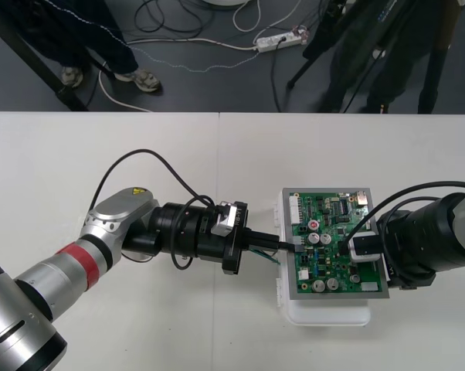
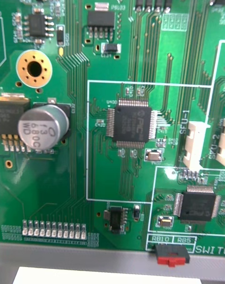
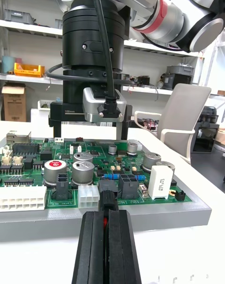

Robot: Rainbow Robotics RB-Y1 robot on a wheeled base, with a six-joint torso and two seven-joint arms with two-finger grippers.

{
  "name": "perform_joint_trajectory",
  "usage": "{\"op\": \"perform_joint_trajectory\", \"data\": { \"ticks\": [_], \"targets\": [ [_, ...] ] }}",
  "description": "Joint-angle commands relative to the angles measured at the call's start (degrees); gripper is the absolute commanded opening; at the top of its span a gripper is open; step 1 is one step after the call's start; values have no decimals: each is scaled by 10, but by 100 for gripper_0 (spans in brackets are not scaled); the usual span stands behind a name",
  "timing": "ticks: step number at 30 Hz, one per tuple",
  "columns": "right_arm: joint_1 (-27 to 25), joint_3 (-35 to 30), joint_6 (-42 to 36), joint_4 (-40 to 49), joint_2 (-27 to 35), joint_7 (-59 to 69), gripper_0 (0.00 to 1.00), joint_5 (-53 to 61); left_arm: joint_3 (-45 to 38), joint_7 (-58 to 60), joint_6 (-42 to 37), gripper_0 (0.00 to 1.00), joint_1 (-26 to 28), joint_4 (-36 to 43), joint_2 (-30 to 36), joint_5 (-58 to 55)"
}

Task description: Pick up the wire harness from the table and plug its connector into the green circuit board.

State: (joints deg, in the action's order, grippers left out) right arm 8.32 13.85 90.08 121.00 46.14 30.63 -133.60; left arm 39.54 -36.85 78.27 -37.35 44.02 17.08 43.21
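As left end effector [image 1: 288, 244] grips plug [image 3: 107, 192] at board [image 1: 334, 267], right end effector [image 1: 368, 249] above

the green circuit board [image 1: 337, 239] lies flat on its white base [image 1: 329, 315], right of the bench's middle, crowded with grey capacitors and white connectors. the wire harness [image 1: 266, 253] is pinched in my left jaws. its black plug [image 3: 107, 195] meets a black connector on the board's edge facing my left arm; whether it is seated, i cannot tell.

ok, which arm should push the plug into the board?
Left. The left gripper is shut on the harness, with the plug at the board's edge connectors. The right gripper stands over the board's far side, away from the harness.
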Motion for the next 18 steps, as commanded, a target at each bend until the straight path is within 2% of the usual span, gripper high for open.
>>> {"op": "perform_joint_trajectory", "data": {
  "ticks": [1, 18],
  "targets": [
    [16, 7, -1, 18, -5, 15, 100, 16, 12, -55, -65, 0, 2, 53, -64, -1],
    [16, 7, -1, 18, -5, 11, 100, 19, 12, -56, -65, 0, 4, 57, -53, -1]
  ]
}}
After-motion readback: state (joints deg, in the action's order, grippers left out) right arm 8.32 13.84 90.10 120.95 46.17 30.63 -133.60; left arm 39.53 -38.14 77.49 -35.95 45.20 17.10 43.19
